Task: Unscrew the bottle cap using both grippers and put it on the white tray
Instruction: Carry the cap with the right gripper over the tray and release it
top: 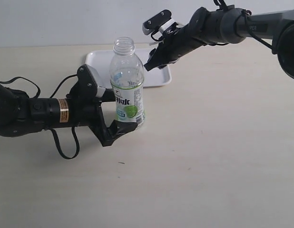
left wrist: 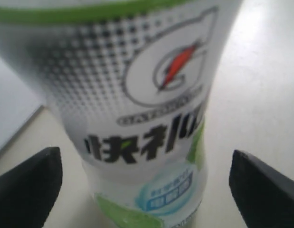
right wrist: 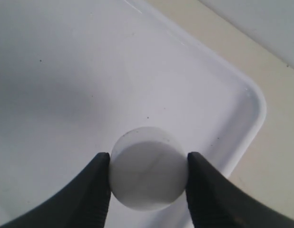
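Note:
The clear bottle (top: 127,88) with its white-green lime label stands upright on the table, its neck open and uncapped. My left gripper (top: 119,113) is open around the bottle's lower half. In the left wrist view the bottle (left wrist: 142,109) fills the frame, and both black fingertips (left wrist: 30,185) stand a little off its sides. My right gripper (right wrist: 148,161) is shut on the white bottle cap (right wrist: 148,175), pinched by its sides just above the white tray (right wrist: 137,71). In the exterior view the right gripper (top: 151,64) hangs over the near right part of the tray (top: 99,59); the cap is hidden there.
The tray lies just behind the bottle, near the table's back edge. The left arm (top: 42,111) lies low across the table's left side with a loose cable loop (top: 66,145). Bare tabletop (top: 209,156) stretches to the front and right.

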Motion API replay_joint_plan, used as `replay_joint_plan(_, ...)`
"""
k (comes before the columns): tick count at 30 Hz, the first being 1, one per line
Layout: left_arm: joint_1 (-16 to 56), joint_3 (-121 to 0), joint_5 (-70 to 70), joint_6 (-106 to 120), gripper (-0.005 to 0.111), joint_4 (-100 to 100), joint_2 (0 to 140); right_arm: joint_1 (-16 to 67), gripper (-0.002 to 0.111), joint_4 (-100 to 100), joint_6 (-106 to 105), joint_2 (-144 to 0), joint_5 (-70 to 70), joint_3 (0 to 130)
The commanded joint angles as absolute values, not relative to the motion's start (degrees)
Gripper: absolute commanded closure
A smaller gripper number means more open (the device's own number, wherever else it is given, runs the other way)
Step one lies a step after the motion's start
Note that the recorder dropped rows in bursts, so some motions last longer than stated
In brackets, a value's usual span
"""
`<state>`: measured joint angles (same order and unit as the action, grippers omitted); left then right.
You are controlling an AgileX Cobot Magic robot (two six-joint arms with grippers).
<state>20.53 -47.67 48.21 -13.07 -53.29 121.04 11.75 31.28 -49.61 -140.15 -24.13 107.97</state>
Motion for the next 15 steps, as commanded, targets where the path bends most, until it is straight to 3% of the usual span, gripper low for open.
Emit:
replay_joint_plan(1,20.4,-47.3,45.6,-13.9,0.016,-53.2,119.5,11.7,0.108,31.2,-49.4,-141.1,-24.1,108.4)
replay_joint_plan(11,20.4,-47.2,43.8,-15.4,0.016,-53.3,118.4,11.7,0.107,31.2,-49.4,-143.9,-23.9,108.4)
replay_joint_plan(15,20.4,-47.2,43.8,-15.4,0.016,-53.3,118.4,11.7,0.088,31.0,-49.4,-144.0,-23.9,108.4)
